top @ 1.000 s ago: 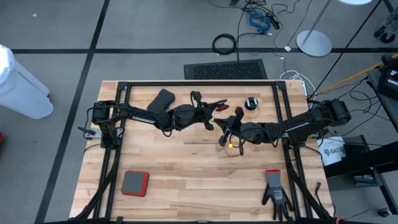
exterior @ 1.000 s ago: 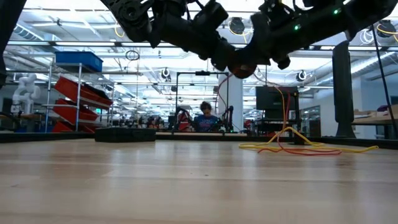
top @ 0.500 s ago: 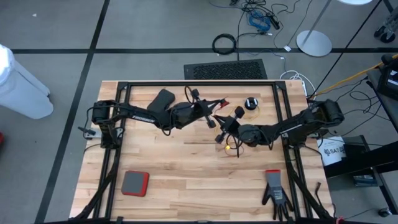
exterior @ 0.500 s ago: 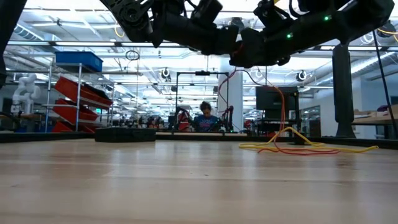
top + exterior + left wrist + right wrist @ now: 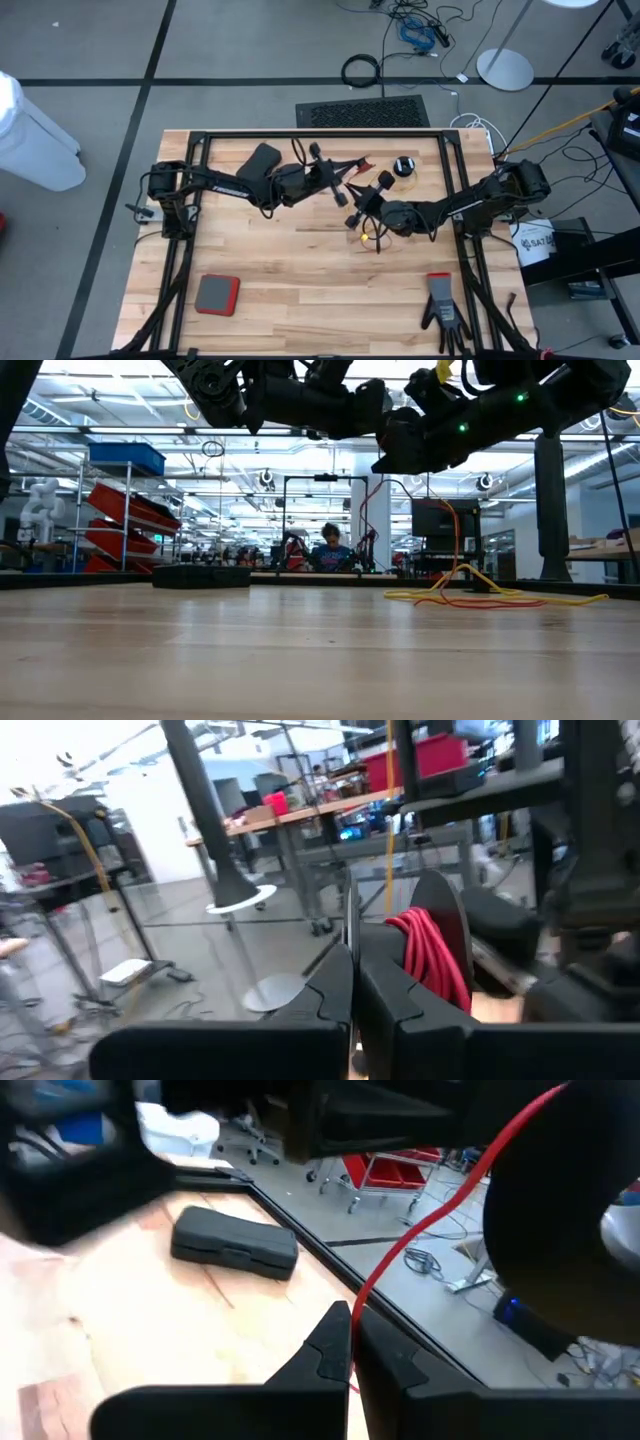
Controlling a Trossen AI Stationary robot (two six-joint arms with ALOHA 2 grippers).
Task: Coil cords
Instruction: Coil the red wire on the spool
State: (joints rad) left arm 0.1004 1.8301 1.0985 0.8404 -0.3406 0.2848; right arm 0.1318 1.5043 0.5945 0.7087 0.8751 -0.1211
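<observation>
Shifted a little toward the left since a second ago, the right pincer (image 5: 357, 212) sits clamped on the red cord (image 5: 430, 1220), near a black reel (image 5: 440, 935) wound with it. Left pincer (image 5: 345, 172) is pressed together just beside; loose yellow cord (image 5: 490, 592) trails on the counter (image 5: 300, 260), another reel (image 5: 403, 166) nearby.

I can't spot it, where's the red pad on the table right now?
In the high view the red pad lies flat near the table's front left corner, apart from both arms.

i see the table (image 5: 300, 270) from straight overhead and level along its top; wrist cameras ride close behind each arm's fingers.
</observation>
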